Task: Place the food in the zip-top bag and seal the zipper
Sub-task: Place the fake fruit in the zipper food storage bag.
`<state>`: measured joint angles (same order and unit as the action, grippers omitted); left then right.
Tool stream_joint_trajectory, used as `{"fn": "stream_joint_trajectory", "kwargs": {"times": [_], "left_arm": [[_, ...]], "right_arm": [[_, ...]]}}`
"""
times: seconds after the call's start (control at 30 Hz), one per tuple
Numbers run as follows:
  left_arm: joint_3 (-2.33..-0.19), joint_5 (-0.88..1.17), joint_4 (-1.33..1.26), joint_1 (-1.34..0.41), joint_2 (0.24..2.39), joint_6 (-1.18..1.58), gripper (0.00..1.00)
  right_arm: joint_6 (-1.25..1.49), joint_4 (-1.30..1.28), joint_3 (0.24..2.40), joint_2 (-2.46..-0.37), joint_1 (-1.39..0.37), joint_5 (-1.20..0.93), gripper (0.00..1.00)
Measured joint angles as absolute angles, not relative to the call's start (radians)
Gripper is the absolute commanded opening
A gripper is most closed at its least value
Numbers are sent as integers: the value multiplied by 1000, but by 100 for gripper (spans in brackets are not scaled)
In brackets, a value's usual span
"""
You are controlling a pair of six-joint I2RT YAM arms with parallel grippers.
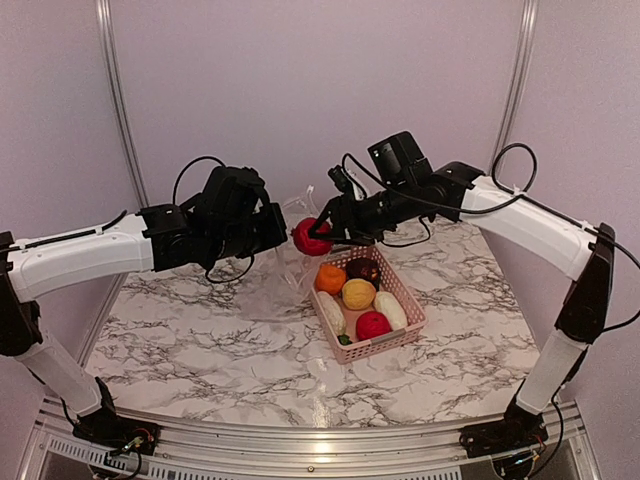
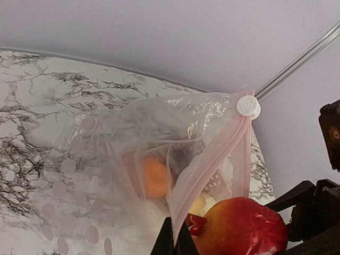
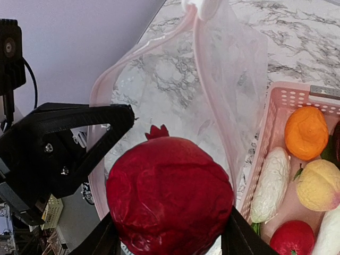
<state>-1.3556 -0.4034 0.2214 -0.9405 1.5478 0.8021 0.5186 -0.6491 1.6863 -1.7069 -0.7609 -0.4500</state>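
Tabletop marble (image 1: 200, 340) — bag (image 1: 293, 262) faint from above.

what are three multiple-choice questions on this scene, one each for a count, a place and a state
1. How many food pieces lie in the pink basket? A three; B six; C nine.
2. Where is the red pomegranate? A among the basket's food; B deep inside the bag; C in the right gripper.
3. The zip-top bag mouth is: A held open; B zipped shut; C folded flat.
Answers: 1 B, the top view shows six. 2 C, its fingers clamp it at the bag's mouth. 3 A, the left gripper pinches one lip and the mouth gapes.
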Motion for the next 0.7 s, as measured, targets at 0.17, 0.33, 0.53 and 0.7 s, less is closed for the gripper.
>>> {"fn": "stream_joint_trajectory", "kwargs": {"times": [0.17,0.33,0.53,0.7], "left_arm": [[-1356,-396,221,-941,1548,805,0],[-1355,-380,221,-941,1548,807,0],[-1350,-383,224,-941,1545,809,0],[-1339,-413,244,-941,1531,808,0]], "right_arm": [[484,-760,1747,-1759,-783,-352,41],[466,-829,1839,-1836,-816,-292,70],[472,-828,1876,-1859,-826,-310,88],[480,-812,1877,-1827,-820,-313,83]]}}
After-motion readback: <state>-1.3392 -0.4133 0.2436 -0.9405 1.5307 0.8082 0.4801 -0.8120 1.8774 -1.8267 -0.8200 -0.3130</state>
